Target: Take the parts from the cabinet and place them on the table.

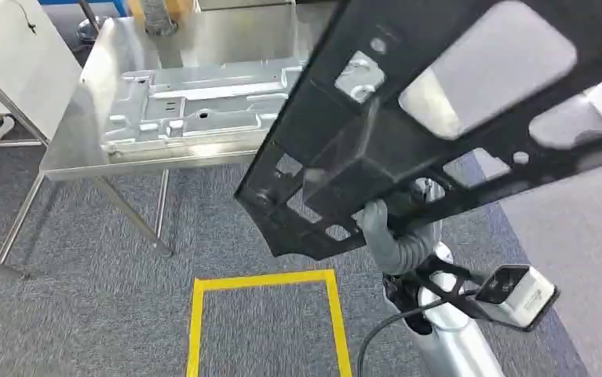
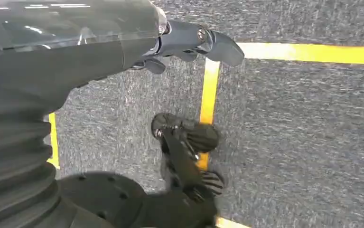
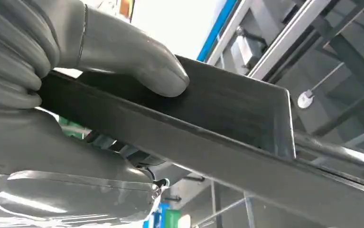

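Observation:
In the head view a large black panel (image 1: pixel 337 149) with several cut-outs hangs tilted in the air over the carpet, to the right of the steel table (image 1: pixel 78 149). My right hand (image 1: pixel 384 228) grips it from below at its lower edge. The right wrist view shows the thumb (image 3: pixel 132 57) pressed on the black panel (image 3: pixel 227 109). A silver stamped sheet-metal part (image 1: pixel 195 106) lies flat on the table. My left hand (image 2: pixel 189 42) hangs over the carpet with its fingers apart and nothing in it.
A yellow tape square (image 1: pixel 262 280) marks the grey carpet in front of me; the yellow tape (image 2: pixel 208 90) also runs under the left hand. The steel table's slanted legs (image 1: pixel 129 212) reach toward it. A white table (image 1: pixel 15 63) stands at the far left.

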Controlling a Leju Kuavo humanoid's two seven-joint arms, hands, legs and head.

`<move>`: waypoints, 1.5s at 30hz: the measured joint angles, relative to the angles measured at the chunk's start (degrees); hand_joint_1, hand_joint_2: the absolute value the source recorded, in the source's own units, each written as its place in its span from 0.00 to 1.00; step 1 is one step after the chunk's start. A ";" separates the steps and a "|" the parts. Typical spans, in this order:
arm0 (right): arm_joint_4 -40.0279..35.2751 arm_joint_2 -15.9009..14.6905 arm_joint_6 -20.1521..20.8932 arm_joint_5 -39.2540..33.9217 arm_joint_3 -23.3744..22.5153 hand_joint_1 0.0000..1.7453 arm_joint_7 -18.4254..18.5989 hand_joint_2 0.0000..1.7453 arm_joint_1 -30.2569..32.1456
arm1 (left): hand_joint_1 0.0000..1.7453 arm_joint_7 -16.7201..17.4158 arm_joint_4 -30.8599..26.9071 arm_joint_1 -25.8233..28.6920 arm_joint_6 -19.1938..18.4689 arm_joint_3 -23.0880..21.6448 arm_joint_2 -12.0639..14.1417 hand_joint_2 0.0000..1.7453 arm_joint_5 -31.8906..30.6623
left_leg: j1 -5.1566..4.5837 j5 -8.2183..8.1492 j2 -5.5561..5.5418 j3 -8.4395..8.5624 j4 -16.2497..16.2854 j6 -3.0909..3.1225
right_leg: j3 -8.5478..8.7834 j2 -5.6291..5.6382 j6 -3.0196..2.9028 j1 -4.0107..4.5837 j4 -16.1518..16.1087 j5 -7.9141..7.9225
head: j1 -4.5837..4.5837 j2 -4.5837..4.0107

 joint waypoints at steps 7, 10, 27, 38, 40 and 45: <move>-0.48 0.00 0.00 -0.02 -0.02 1.00 -0.07 1.00 0.14 | 0.00 0.42 0.00 0.54 0.07 0.00 0.22 1.00 -0.35 | -0.66 13.66 0.14 -0.85 -10.61 0.99 | 5.85 0.57 1.19 0.46 0.11 -4.84 | 0.00 -0.02; -0.81 0.00 -0.02 -0.09 0.00 1.00 -0.11 1.00 0.34 | 0.00 0.63 0.00 0.28 0.28 0.00 0.24 1.00 -0.33 | -0.74 11.58 0.00 -0.38 -12.07 1.83 | 5.53 0.44 1.98 0.20 -0.45 -5.22 | -0.09 0.00; -1.42 0.02 0.28 -0.11 -0.11 1.00 -0.37 1.00 0.58 | 0.00 0.79 0.00 0.01 0.22 0.00 0.26 1.00 -0.26 | -0.39 6.55 -0.49 5.56 -13.53 1.01 | -2.69 0.38 0.87 -0.05 0.76 1.78 | 0.17 -0.02; -1.62 0.13 0.72 -0.13 -0.13 1.00 -0.35 1.00 0.43 | 0.00 0.83 0.00 0.08 0.22 -0.02 0.22 1.00 -0.26 | -0.10 11.26 0.23 1.36 -13.21 0.59 | 1.33 0.54 1.45 0.31 0.80 -1.64 | -0.15 -0.02; -1.66 0.13 0.74 -0.11 -0.13 1.00 -0.31 1.00 0.45 | 0.00 0.85 0.00 0.06 0.24 0.00 0.22 1.00 -0.26 | -0.28 10.90 0.16 0.89 -12.82 1.33 | 1.20 0.41 1.94 0.28 0.45 -1.67 | -0.07 -0.02; -1.84 0.11 0.72 -0.13 -0.24 1.00 -0.31 1.00 0.33 | 0.00 0.70 0.00 0.05 0.13 0.00 0.17 1.00 -0.28 | -0.11 10.39 0.11 2.14 -13.60 3.15 | -3.86 0.36 3.06 0.10 11.58 -7.10 | 0.37 -0.02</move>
